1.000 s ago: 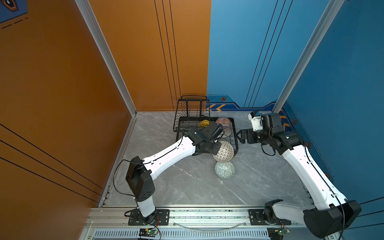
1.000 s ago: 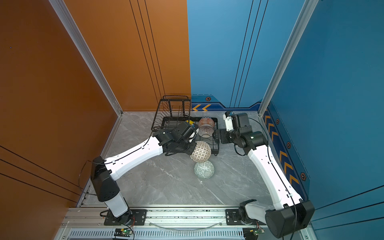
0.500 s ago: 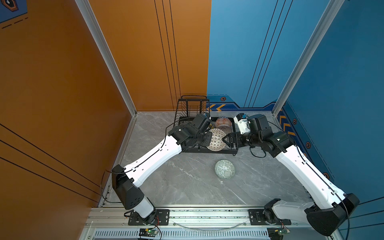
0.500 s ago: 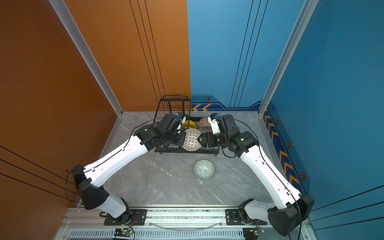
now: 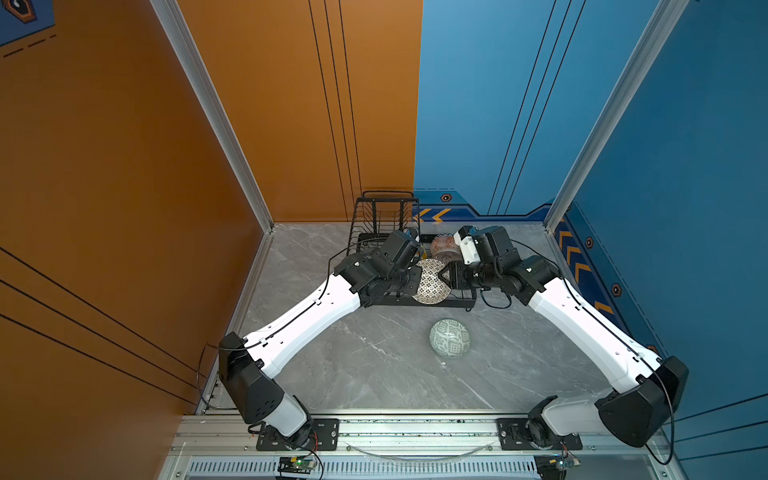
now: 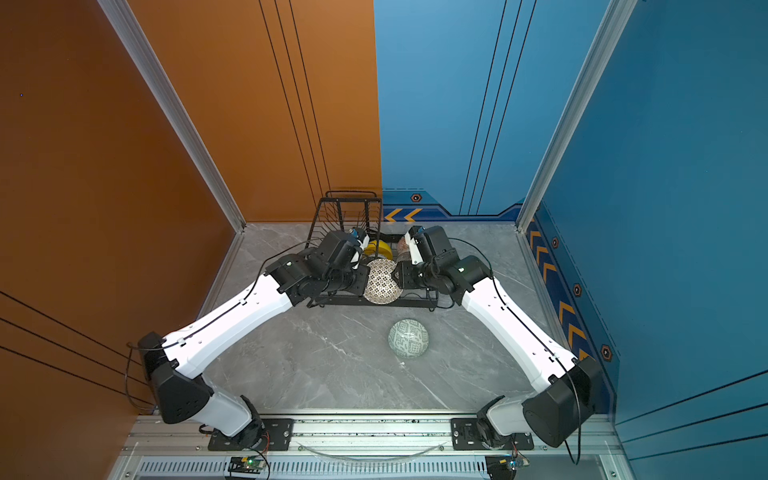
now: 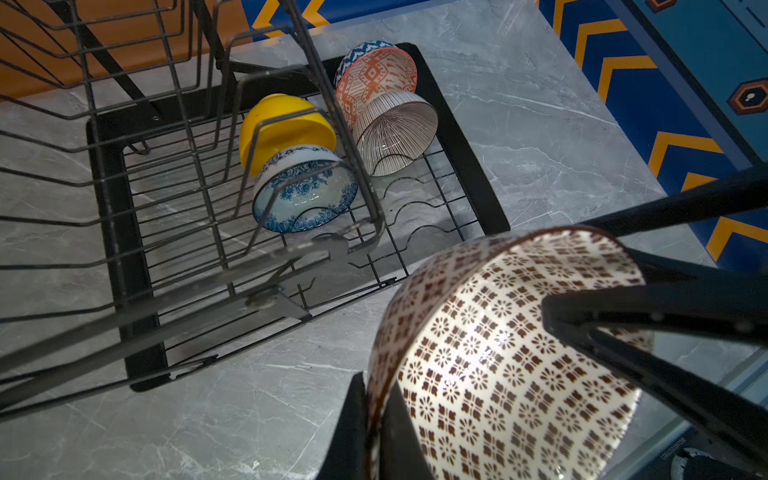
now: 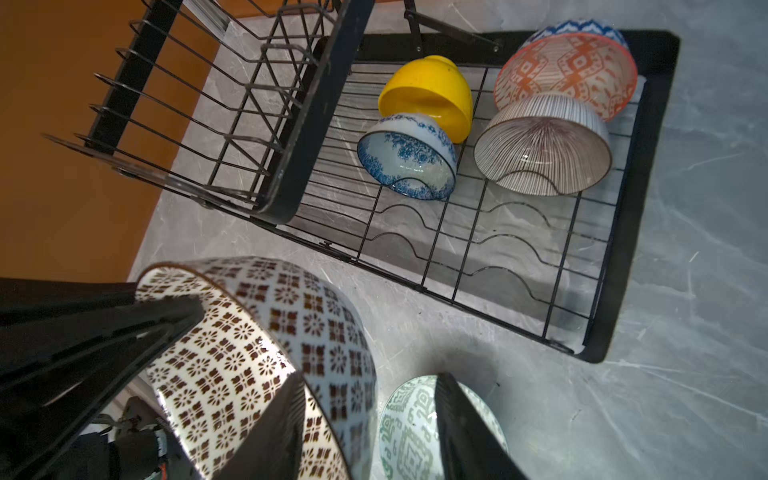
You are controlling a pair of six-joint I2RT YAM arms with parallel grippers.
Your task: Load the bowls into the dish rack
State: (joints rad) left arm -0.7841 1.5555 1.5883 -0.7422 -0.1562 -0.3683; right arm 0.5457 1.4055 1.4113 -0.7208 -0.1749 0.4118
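Left gripper (image 7: 372,424) is clamping the black-white bowl (image 5: 430,281) by its rim, holding it tilted over the dish rack (image 8: 648,166) near edge. Right gripper (image 8: 370,376) is straddling the opposite rim, jaws partly apart, not gripping. Pale green bowl (image 5: 449,337) is sitting on the table (image 5: 353,365)

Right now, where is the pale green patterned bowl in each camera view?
In a top view: pale green patterned bowl on the table, apart from the dish rack.
In a top view: likewise.
Left wrist: not in it.
Right wrist: partly hidden, beside the brown-and-white geometric bowl.
Shared landmark: the dish rack.
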